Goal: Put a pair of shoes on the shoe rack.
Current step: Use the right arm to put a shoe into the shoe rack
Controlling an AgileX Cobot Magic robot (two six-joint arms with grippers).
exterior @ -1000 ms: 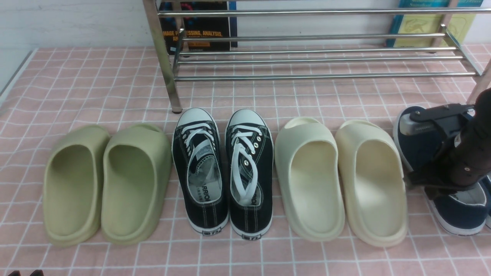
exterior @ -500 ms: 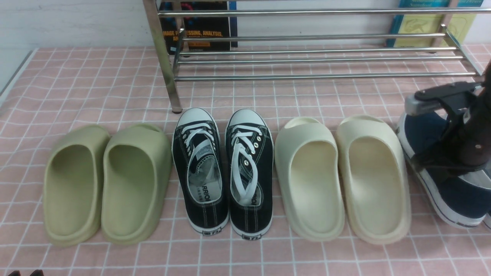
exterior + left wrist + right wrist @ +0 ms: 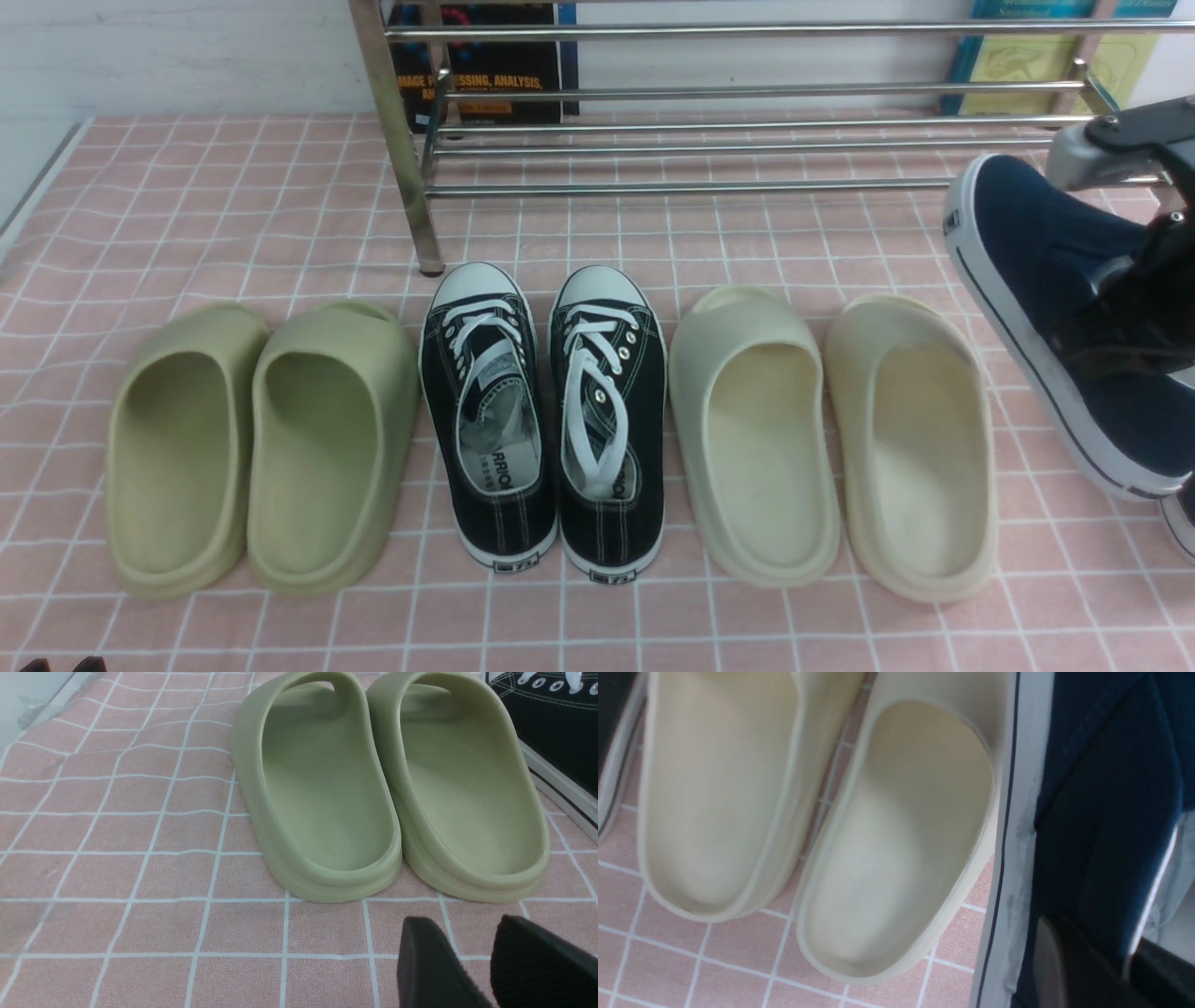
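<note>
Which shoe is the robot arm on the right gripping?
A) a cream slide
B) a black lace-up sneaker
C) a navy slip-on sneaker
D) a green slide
C: the right gripper is clamped on the navy slip-on sneaker, which is tilted with its toe raised.

The navy shoe (image 3: 1027, 243), a laceless canvas slip-on with a white rubber sole and a thin dark stripe along it, hung clear of the worktop at the far right. It was tilted steeply, toe raised toward the shoe rack (image 3: 747, 187) and sole turned to the left. The right gripper (image 3: 1116, 322) had its jaws pinched on the shoe's side wall at the opening. Only a sliver of the second shoe (image 3: 1184, 518) showed lower down at the right edge. The rack, shiny chrome with thin horizontal bars between thicker posts, stood at the back of the worktop, and the raised toe overlapped its right end.
</note>
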